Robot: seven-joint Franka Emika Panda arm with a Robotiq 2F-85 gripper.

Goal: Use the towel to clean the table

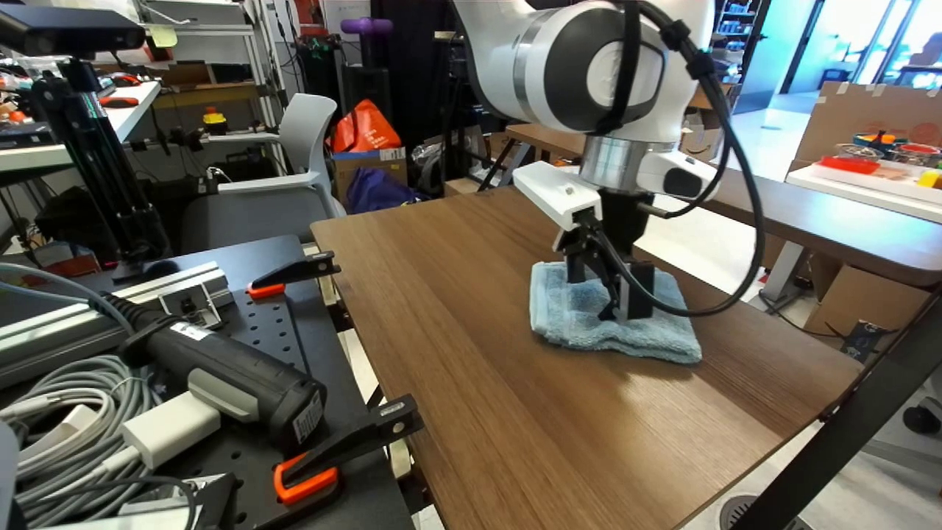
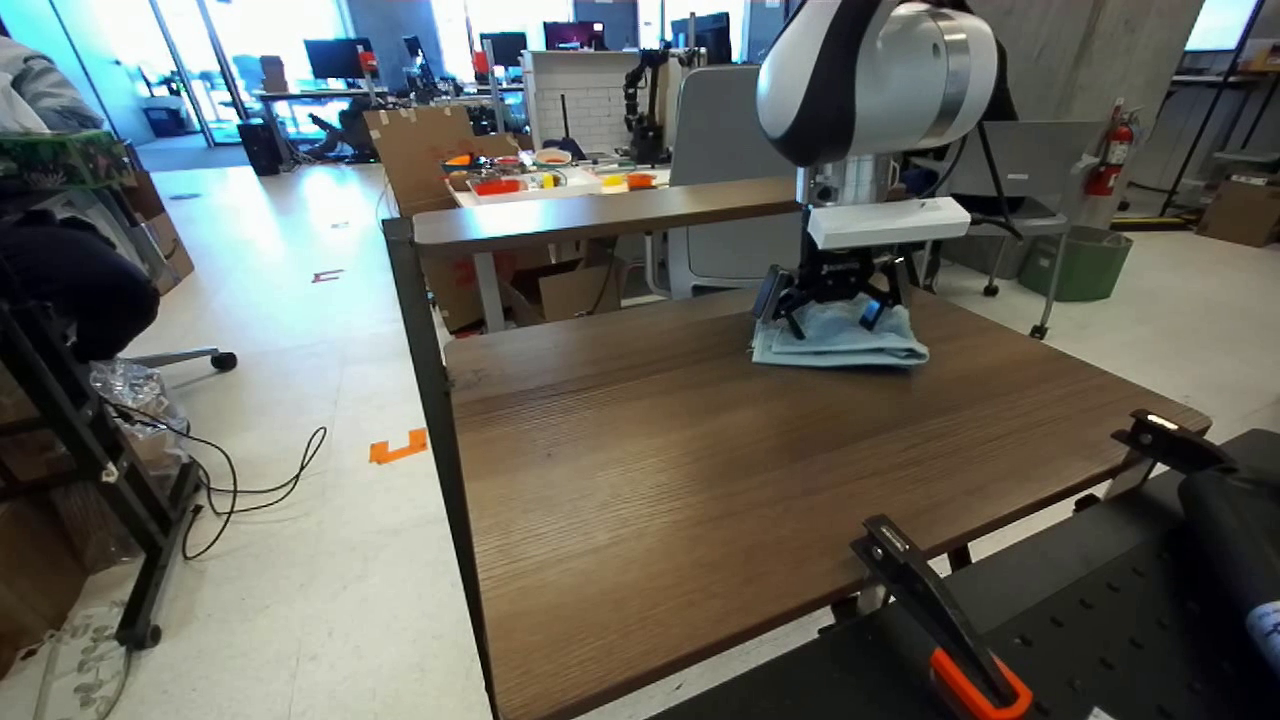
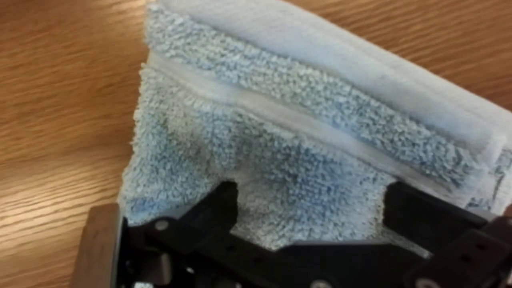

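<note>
Black blocky fingers (image 3: 218, 204) stand wide apart; folded light-blue terry towel (image 3: 304, 172) lies under and between them, on the brown wood-grain table (image 1: 471, 331). We'd call this pre-grasp; next we should close firmly on a fold, then wipe.

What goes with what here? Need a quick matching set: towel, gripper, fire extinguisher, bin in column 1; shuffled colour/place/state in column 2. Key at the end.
Column 1
1. towel
2. gripper
3. fire extinguisher
4. bin

Column 2
A. open, jaws apart
B. green
C. light blue, folded on the table
D. red

Pairs: 1-C, 2-A, 3-D, 4-B
</note>
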